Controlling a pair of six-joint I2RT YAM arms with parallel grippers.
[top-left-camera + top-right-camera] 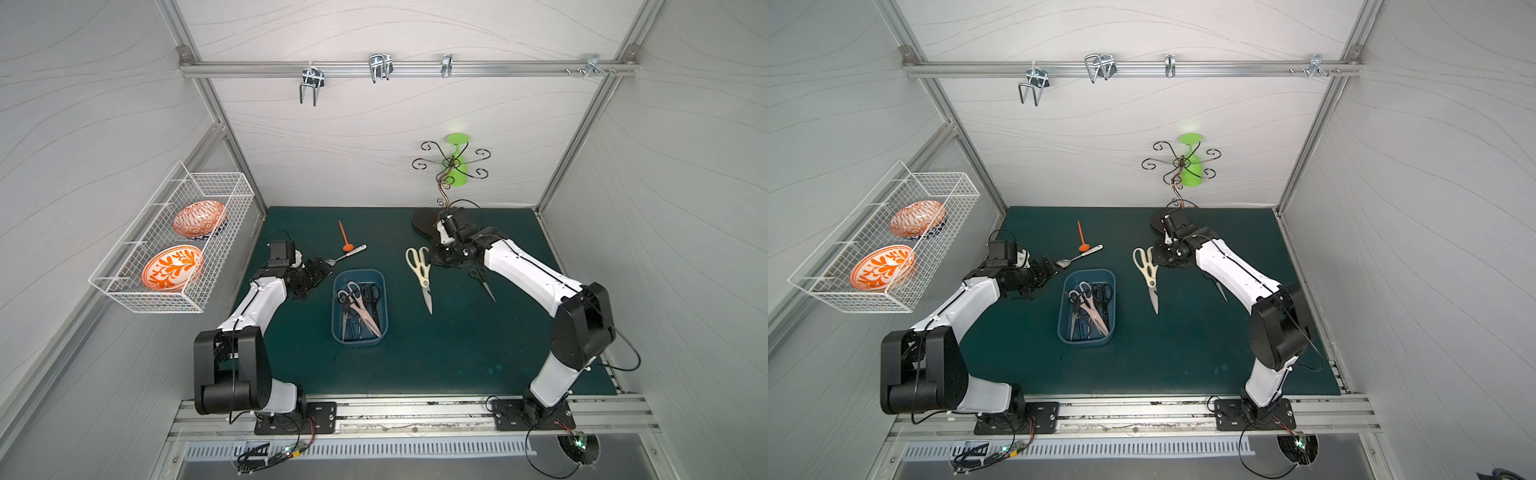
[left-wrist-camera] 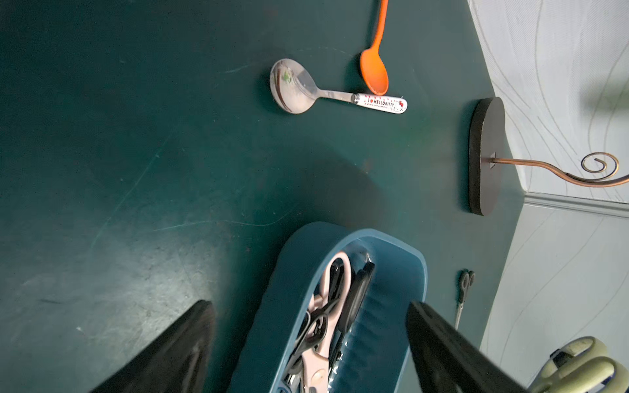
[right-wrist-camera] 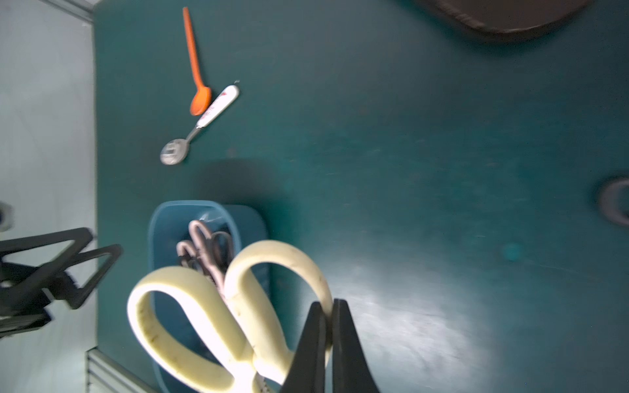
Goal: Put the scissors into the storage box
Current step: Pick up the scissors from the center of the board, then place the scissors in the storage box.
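The blue storage box (image 1: 359,341) (image 1: 1086,341) stands mid-table and holds several scissors, among them a pink-handled pair (image 1: 362,309) and black pairs (image 1: 371,293). Right of the box are the cream-white scissors (image 1: 419,270) (image 1: 1147,270) (image 3: 238,306), blades pointing toward the front edge. My right gripper (image 1: 432,258) (image 3: 326,303) is shut on one of their handle loops. Whether their tip rests on the mat I cannot tell. Small black scissors (image 1: 482,282) (image 2: 463,292) lie beside the right arm. My left gripper (image 1: 321,270) (image 2: 308,304) is open and empty, left of the box (image 2: 279,306).
An orange spoon (image 1: 344,237) and a steel spoon (image 1: 347,255) lie behind the box. A scroll-wire stand's dark base (image 1: 424,222) sits at the back, a green cup (image 1: 457,160) hanging on it. A white wire basket (image 1: 174,249) with two bowls hangs on the left wall.
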